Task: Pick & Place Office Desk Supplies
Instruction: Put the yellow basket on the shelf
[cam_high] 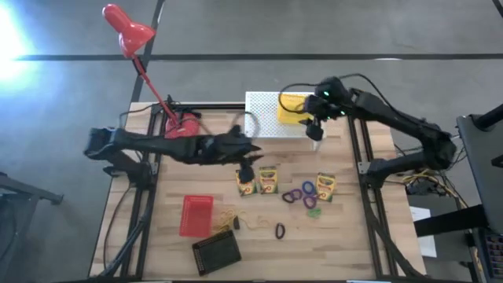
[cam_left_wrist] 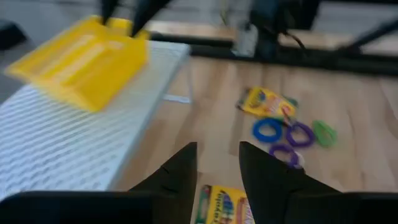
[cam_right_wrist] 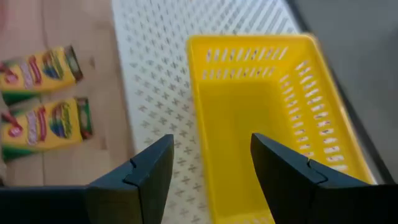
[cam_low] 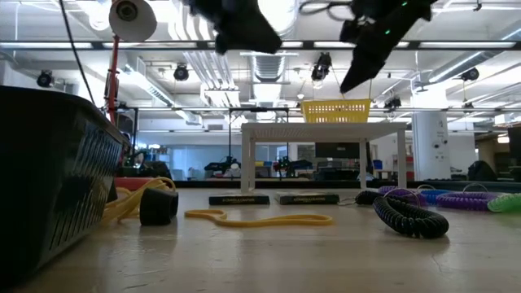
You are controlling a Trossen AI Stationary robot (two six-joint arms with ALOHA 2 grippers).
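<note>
Hovering with jaws apart: left gripper (cam_high: 247, 169) above two yellow-and-green cardboard crayon boxes (cam_high: 258, 181) on the wooden table (cam_high: 346, 236); right gripper (cam_high: 314, 134) above the yellow slotted plastic basket (cam_high: 292, 108) on the white perforated stand (cam_high: 263, 118).

Boxes look light, stiff, flat: pinch across the narrow sides. Purple, blue and green coiled rings (cam_high: 302, 194) and yellowish rubber bands (cam_low: 260, 218) seem soft and springy, likely to slip.

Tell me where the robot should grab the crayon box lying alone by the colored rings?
Probably from straight above, fingers closing across the narrow sides of the lone crayon box. It lies flat on the table, so only its edges offer grip. The rings crowd one long side, so pinching near the end away from them looks safest.
</note>
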